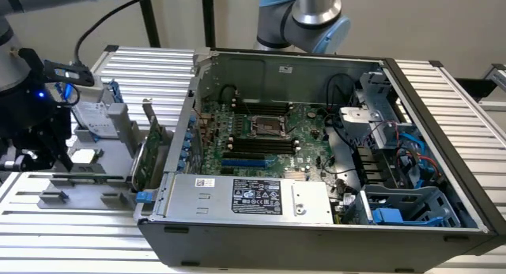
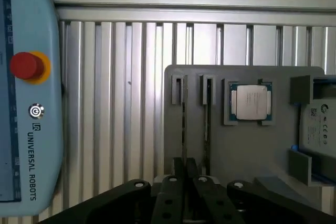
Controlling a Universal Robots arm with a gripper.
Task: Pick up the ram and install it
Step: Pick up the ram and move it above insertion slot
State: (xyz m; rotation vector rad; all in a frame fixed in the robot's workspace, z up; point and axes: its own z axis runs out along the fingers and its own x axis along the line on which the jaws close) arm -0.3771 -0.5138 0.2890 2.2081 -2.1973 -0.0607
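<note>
ram (image 2: pixel 183 129), a thin dark stick edge-on in a grey slotted tray (image 2: pixel 247 150), sat right by the black gripper (image 2: pixel 184 169). pick-up seemed in hand, needing square alignment. whether the gripper was apart or clamped, i could not tell.

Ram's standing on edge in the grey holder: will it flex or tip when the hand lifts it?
Probably stiff but easily tipped: the ram shows as a narrow edge upright in a slot of the grey holder. Likely light, being so thin. That thinness also suggests it is fragile; the hand is lined up with it.

Even indoor light, sheen on slatted table (image 2: pixel 131 129), shadowed computer case (image 1: pixel 269 72)
</note>
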